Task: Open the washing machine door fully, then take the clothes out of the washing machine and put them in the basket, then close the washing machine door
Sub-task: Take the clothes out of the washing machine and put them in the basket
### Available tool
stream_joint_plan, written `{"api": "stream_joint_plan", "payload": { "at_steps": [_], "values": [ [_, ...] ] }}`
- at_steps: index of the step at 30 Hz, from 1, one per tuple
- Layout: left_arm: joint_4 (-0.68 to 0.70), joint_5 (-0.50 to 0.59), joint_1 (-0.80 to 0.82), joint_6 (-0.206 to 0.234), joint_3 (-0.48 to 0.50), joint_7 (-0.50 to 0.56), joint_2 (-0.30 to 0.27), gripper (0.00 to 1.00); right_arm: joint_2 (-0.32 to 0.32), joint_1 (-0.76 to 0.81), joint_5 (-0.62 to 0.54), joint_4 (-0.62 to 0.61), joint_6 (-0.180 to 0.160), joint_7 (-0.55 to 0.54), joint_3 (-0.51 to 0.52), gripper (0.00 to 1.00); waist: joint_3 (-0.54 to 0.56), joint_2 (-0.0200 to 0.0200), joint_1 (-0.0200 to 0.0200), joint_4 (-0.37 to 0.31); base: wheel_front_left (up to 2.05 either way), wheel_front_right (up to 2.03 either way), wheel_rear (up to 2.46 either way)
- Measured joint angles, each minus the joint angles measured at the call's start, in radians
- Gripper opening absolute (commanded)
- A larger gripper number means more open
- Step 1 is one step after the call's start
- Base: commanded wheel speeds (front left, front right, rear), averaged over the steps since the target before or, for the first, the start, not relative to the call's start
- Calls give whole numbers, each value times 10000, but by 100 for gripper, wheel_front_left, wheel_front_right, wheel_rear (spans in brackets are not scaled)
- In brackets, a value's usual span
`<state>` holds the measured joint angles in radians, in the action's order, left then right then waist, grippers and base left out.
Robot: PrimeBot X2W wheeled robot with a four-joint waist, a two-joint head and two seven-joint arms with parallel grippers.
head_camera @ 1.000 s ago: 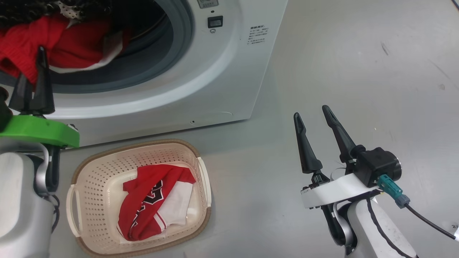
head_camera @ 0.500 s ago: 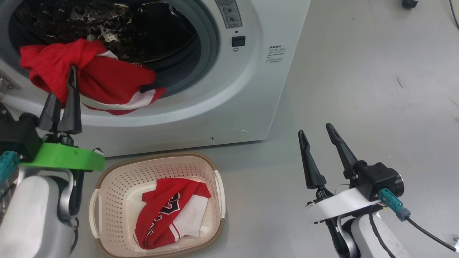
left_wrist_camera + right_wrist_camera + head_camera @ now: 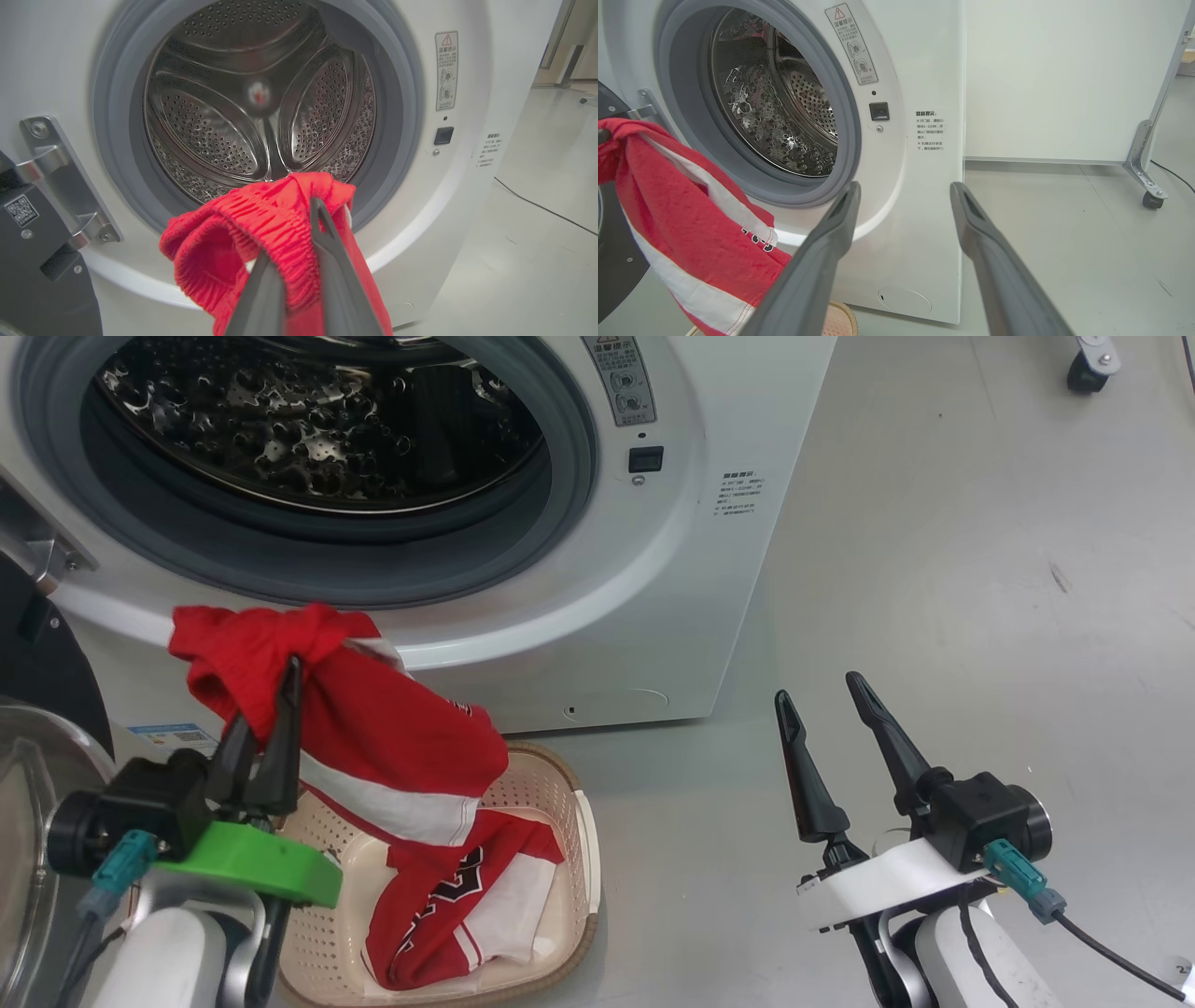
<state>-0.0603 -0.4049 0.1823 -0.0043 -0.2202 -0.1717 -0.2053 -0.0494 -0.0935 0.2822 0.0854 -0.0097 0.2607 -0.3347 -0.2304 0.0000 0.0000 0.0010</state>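
The left jaws grip a red garment point(image 3: 373, 747) outside the washer point(image 3: 691, 569), its length hanging over the basket point(image 3: 586, 859) just below them and nearest this arm, while the right jaws stand open, well apart.

A smooth pale grey floor point(image 3: 952, 579) carries the white washing machine point(image 3: 681, 579). The cream basket point(image 3: 586, 845) sits on it just before the machine's base. A wheeled caster point(image 3: 1088, 364) stands well apart, and a thin dark cable point(image 3: 537, 203) lies across it.
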Motion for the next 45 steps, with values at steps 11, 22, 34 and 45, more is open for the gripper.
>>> {"api": "stream_joint_plan", "payload": {
  "at_steps": [11,22,34,45],
  "values": [
    [-499,-324,-740,0,-249,265,295,0,-2,6,-23,-102,90,0,-169,100,-169,0,0,-165,0,0,0],
    [-1793,-499,-787,-65,-533,385,506,0,-2,-32,-35,-430,84,0,-257,100,-867,0,0,-456,0,0,0],
    [-4004,-698,297,-546,-752,1020,587,0,-4,-661,-27,-759,67,0,-449,100,-2003,0,0,-848,0,0,0],
    [-5651,-1204,1707,-765,-570,1806,589,0,-6,-1218,92,-1051,-115,0,-706,100,-3037,0,0,-1313,0,0,0]
  ]
}}
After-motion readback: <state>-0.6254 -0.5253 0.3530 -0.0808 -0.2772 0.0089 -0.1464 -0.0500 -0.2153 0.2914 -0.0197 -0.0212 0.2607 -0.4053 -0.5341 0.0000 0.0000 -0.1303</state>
